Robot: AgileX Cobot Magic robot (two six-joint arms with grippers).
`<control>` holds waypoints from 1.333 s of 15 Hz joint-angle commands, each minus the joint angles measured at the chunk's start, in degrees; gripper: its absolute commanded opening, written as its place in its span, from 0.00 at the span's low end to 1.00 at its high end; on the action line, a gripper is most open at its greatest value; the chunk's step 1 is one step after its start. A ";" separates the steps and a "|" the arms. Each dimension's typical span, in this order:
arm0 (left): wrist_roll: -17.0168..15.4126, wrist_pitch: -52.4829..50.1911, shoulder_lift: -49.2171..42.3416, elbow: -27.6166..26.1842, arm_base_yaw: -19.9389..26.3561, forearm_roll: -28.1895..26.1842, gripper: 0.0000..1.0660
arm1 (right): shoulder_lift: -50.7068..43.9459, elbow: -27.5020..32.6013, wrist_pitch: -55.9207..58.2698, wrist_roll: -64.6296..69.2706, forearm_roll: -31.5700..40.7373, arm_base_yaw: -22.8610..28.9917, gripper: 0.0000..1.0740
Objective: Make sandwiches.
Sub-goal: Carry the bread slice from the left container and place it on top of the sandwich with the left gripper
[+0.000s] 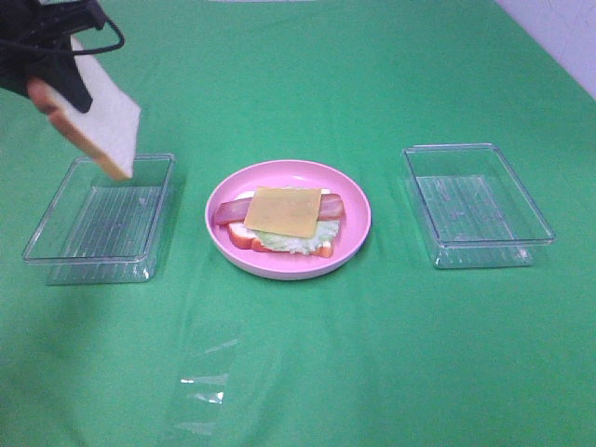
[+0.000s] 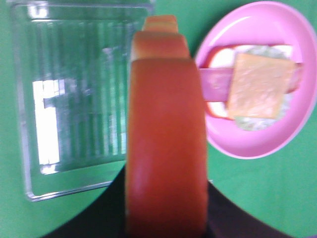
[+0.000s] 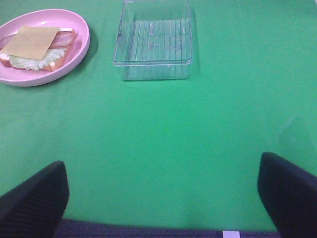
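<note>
Bread slice (image 1: 98,121) hangs tilted in the left gripper (image 1: 56,56), pinched by its crust above the clear tray (image 1: 102,209) at nine o'clock of the pink plate (image 1: 358,219) — it should travel level and settle squarely onto the cheese (image 1: 284,211), while the right gripper (image 3: 161,198) idles spread wide over bare worktop (image 3: 163,129)

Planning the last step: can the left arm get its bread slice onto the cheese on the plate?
Probably yes: the left gripper holds the bread slice aloft, and nothing covers the cheese.
</note>
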 commanded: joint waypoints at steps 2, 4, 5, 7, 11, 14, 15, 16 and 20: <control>6.99 -1.20 0.46 -1.15 -1.72 -16.33 0.00 | -1.89 0.17 -0.23 0.06 0.23 0.06 0.92; 11.57 -4.70 2.23 -1.15 -4.64 -20.40 0.00 | -1.89 0.17 -0.23 0.06 0.23 0.06 0.92; 14.38 -5.56 3.44 -1.15 -6.42 -22.75 0.00 | -1.89 0.17 -0.23 0.06 0.23 0.06 0.92; 15.76 -7.73 6.53 -1.15 -9.34 -26.24 0.00 | -1.89 0.17 -0.23 0.06 0.23 0.06 0.92; 16.44 -11.46 13.12 -1.89 -13.58 -29.68 0.00 | -1.89 0.17 -0.23 0.06 0.23 0.06 0.92; 16.44 -10.03 16.73 -2.98 -15.01 -30.08 0.00 | -1.89 0.17 -0.23 0.06 0.23 0.06 0.92; 16.44 -9.91 18.16 -3.15 -15.01 -30.08 0.00 | -1.89 0.17 -0.23 0.06 0.23 0.06 0.92; 16.39 -9.80 18.68 -3.38 -15.01 -30.14 0.00 | -1.89 0.17 -0.23 0.06 0.23 0.06 0.92; 16.67 -8.08 21.89 -4.64 -15.01 -30.19 0.00 | -1.89 0.17 -0.23 0.06 0.23 0.06 0.92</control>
